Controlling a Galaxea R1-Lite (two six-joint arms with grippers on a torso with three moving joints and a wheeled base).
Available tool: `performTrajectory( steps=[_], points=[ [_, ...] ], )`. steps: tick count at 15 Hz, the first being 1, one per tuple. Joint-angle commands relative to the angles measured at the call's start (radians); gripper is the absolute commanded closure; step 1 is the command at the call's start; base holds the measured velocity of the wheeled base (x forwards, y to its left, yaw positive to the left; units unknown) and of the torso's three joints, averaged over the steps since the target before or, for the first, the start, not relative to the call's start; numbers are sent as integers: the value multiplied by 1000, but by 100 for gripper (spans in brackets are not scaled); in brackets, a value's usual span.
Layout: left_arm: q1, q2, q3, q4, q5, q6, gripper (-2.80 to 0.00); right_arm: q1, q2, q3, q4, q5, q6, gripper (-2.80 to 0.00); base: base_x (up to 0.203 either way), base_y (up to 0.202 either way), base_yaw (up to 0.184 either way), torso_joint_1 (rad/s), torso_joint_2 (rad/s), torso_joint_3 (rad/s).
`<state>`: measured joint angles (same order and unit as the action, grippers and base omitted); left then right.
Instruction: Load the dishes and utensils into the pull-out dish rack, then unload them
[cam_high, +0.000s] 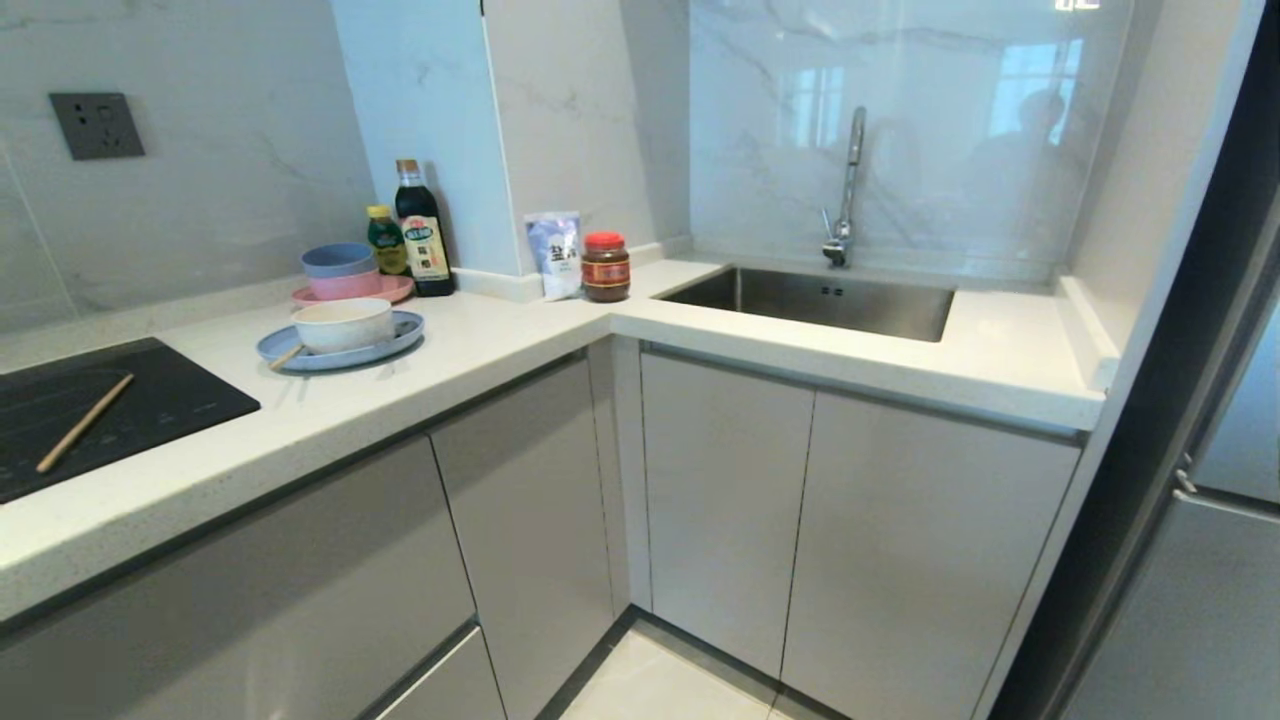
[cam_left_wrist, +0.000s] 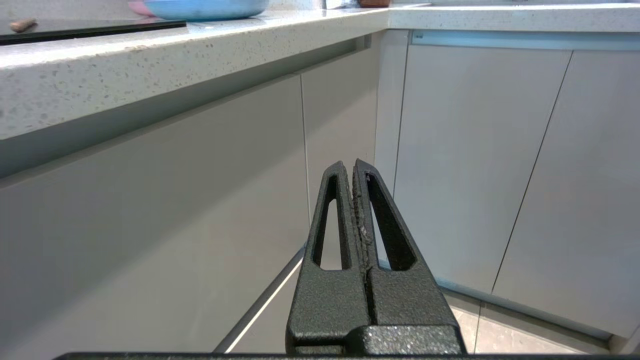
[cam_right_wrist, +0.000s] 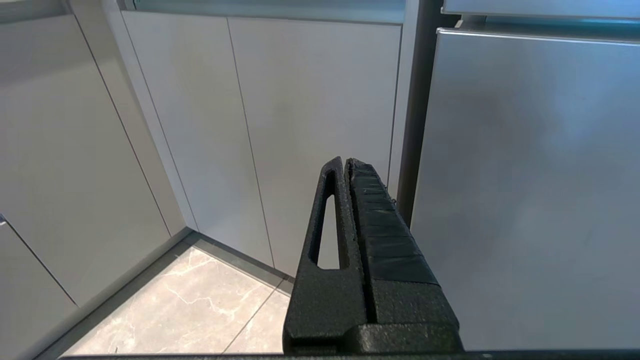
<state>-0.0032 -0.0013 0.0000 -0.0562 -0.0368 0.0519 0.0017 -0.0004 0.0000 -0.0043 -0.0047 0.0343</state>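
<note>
Your left pincer (cam_left_wrist: 353, 172) and right pincer (cam_right_wrist: 345, 167) are both pressed together, holding nothing, low by the cupboard doors. The white bowl (cam_high: 342, 324) sits on the blue plate (cam_high: 340, 345) on the tabletop (cam_high: 500, 350), ready to grab.

On the surface (cam_high: 480, 370) I note a pink plate (cam_high: 392, 290) carrying stacked blue and pink bowls (cam_high: 341, 270), two sauce bottles (cam_high: 421, 232), a salt pouch (cam_high: 555, 254), and a red-lidded jar (cam_high: 605, 267). Steel sink (cam_high: 810, 302) with faucet (cam_high: 848, 190) right; black cooktop (cam_high: 150, 395) left.
</note>
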Motion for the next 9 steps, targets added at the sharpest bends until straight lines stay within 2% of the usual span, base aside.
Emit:
performTrajectory(
  steps=[1, 6, 9],
  points=[
    [0, 0, 26, 1, 4, -4, 0, 1, -4, 2, 0, -1, 0, 0, 0, 0, 0, -1, 2, 35],
    [0, 1, 26, -4, 49, -120, 0, 1, -4, 2, 0, 0, 0, 0, 0, 0, 0, 0, 0, 0],
    [0, 1, 26, -4, 49, -122, 0, 0, -4, 2, 0, 0, 0, 0, 0, 0, 0, 0, 0, 0]
  ],
)
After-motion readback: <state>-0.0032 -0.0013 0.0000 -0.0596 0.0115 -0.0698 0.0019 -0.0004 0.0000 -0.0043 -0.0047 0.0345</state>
